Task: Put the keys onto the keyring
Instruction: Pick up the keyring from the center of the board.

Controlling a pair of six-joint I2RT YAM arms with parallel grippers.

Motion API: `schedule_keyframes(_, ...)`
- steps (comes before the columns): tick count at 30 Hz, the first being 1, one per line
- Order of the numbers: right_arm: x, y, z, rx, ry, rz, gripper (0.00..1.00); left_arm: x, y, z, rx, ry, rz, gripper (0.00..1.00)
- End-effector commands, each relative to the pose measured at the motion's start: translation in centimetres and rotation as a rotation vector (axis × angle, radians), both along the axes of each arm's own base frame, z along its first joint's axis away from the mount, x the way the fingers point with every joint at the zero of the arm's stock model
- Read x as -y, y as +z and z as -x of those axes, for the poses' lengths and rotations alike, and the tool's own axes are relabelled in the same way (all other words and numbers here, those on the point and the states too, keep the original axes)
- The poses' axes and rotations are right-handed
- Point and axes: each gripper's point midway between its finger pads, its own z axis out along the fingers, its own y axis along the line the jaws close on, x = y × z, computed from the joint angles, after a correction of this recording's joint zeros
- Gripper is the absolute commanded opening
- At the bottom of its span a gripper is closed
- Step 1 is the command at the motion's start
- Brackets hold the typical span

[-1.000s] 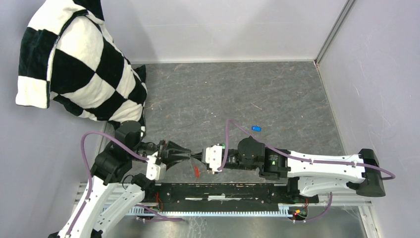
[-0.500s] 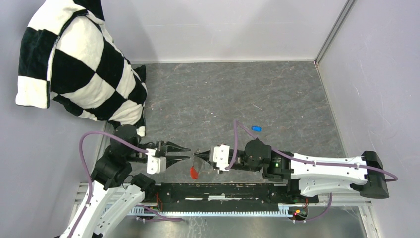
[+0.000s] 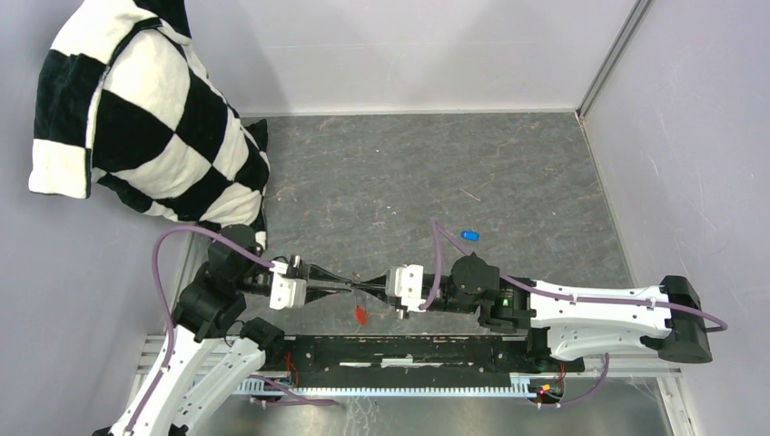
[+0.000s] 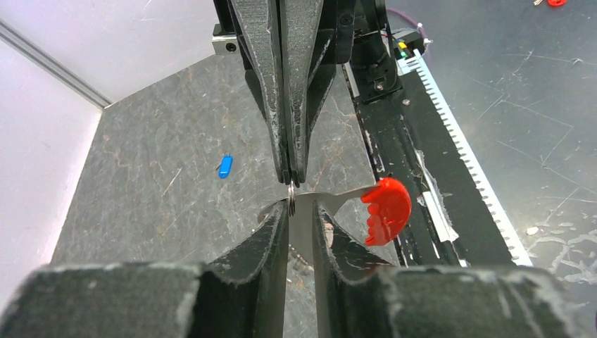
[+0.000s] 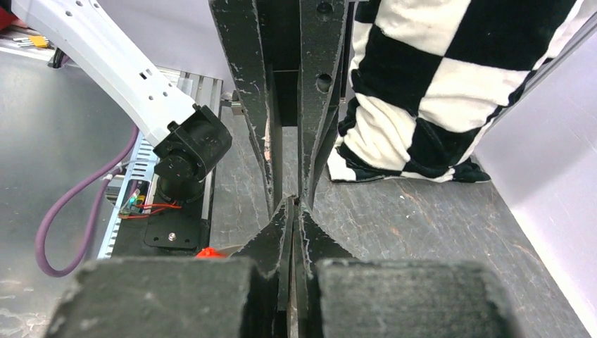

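So the two claws are meeting tip to tip over the near part of the table (image 3: 409, 163), about midway between the arms. The right claw (image 4: 292, 176) is pinching fully closed on the keyring (image 4: 291, 198). It's holding the thin ring edge-on, with the red tag (image 4: 386, 210) dangling on the near side. The left claw (image 4: 300, 211) is pointing at it from the left with its jaws sitting a little apart, straddling the ring. I can't tell whether either pad is actually touching it. The bit that matters: the blue key (image 3: 469, 235) is lying flat on the table, far and right of where the tips are meeting. Its long axis is running roughly left-right, and it's sitting on the far side of the right arm's wrist. So it's lying closer to the right arm, but that one's busy with the ring, so I'm guessing the left claw is going to have to reach across for it. Not seeing the green key anywhere.
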Motion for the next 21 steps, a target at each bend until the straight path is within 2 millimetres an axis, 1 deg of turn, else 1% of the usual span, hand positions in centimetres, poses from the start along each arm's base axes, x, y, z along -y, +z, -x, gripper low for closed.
schedule_keyframes(1,-0.33,2.10,0.47,0.001,0.025,-0.082,0.01,0.27,0.67,0.74,-0.030,-0.052,0.015,0.23)
schedule_keyframes(5,-0.54,1.91,0.55,-0.001,0.031,-0.079,0.01,0.30,0.70,0.79,-0.035,-0.056,0.015,0.20)
schedule_keyframes(9,-0.65,1.80,0.61,-0.006,0.034,-0.079,0.01,0.21,0.61,0.86,-0.032,-0.051,0.016,0.14)
schedule_keyframes(13,-0.62,1.96,0.76,-0.009,0.042,-0.086,0.01,0.10,0.23,0.98,-0.034,-0.045,0.014,0.12)
schedule_keyframes(14,-0.66,1.90,0.80,-0.010,0.045,-0.085,0.01,0.07,0.16,1.03,-0.034,-0.045,0.015,0.13)
schedule_keyframes(15,-0.67,1.93,0.82,-0.010,0.046,-0.085,0.01,0.04,0.12,1.09,-0.034,-0.045,0.015,0.17)
schedule_keyframes(16,-0.66,1.90,0.84,-0.011,0.047,-0.085,0.01,0.02,0.10,1.10,-0.033,-0.043,0.015,0.26)
schedule_keyframes(17,-0.65,1.89,0.81,-0.011,0.046,-0.084,0.01,0.00,0.11,1.12,-0.033,-0.041,0.016,0.31)
schedule_keyframes(19,-0.66,1.83,0.83,-0.012,0.047,-0.082,0.01,-0.04,0.08,0.94,-0.035,-0.028,0.013,0.33)
schedule_keyframes(21,-0.67,1.93,0.91,-0.011,0.052,-0.085,0.01,-0.08,0.04,0.66,-0.031,-0.011,0.009,0.27)
